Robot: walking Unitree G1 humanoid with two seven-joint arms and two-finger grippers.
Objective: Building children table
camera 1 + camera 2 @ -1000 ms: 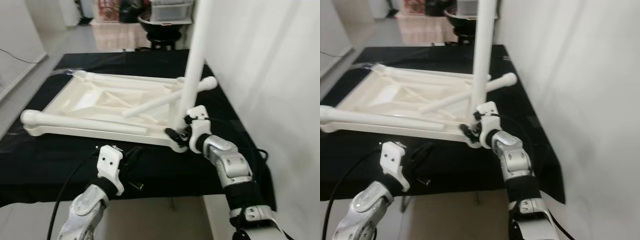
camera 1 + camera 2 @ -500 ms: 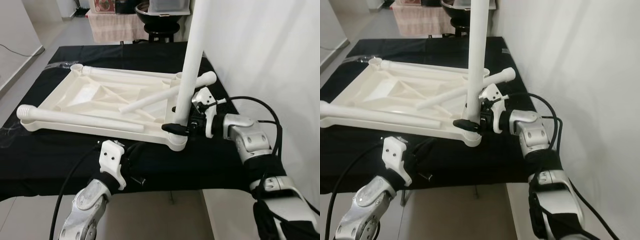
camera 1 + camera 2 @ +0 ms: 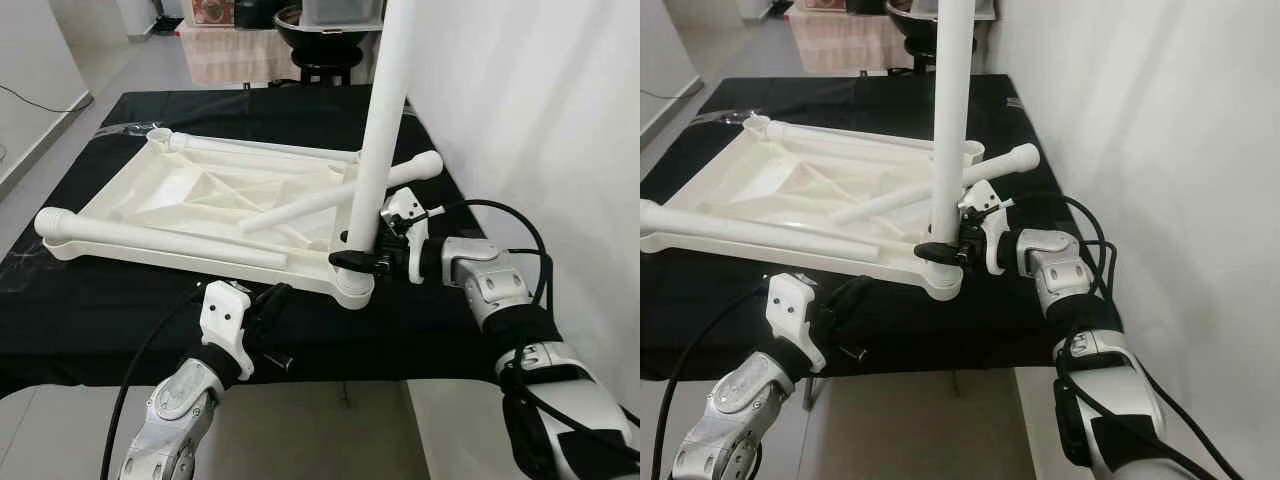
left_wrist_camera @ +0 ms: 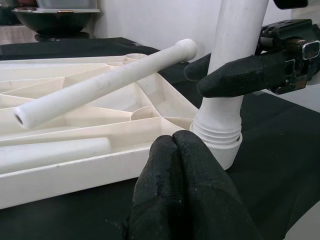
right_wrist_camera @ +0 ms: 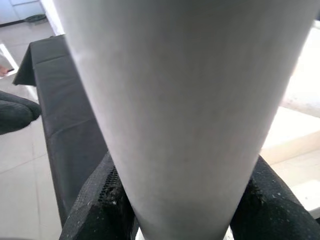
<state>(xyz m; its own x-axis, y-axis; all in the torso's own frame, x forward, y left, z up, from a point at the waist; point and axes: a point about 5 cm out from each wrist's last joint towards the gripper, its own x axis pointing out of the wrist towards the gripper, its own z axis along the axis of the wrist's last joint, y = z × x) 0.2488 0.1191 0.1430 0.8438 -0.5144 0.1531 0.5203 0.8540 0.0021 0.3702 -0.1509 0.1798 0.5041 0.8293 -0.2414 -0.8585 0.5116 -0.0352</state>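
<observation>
A white plastic tabletop (image 3: 180, 195) lies upside down on a black-covered table (image 3: 90, 310). One white leg (image 3: 380, 120) stands upright in its near right corner socket (image 3: 353, 288). My right gripper (image 3: 352, 258) is shut on this leg just above the socket, with a black finger (image 5: 100, 200) on each side of it. Loose legs lie on the tabletop: one along the near edge (image 3: 150, 240), one diagonal (image 3: 330, 195), one at the far edge (image 3: 260, 148). My left gripper (image 3: 272, 300) is shut and holds nothing; its tips (image 4: 174, 145) point at the tabletop's near rim beside the socket.
A white wall (image 3: 540, 120) runs close along the right of the table. Behind the table stands a black bowl on a stool (image 3: 320, 30). Grey floor (image 3: 40, 110) shows to the left. The black cloth's front edge (image 3: 330, 365) drops off just below my grippers.
My right forearm has swung from the front out to the right side while the gripper stays at the upright leg's base. The left arm has barely moved.
</observation>
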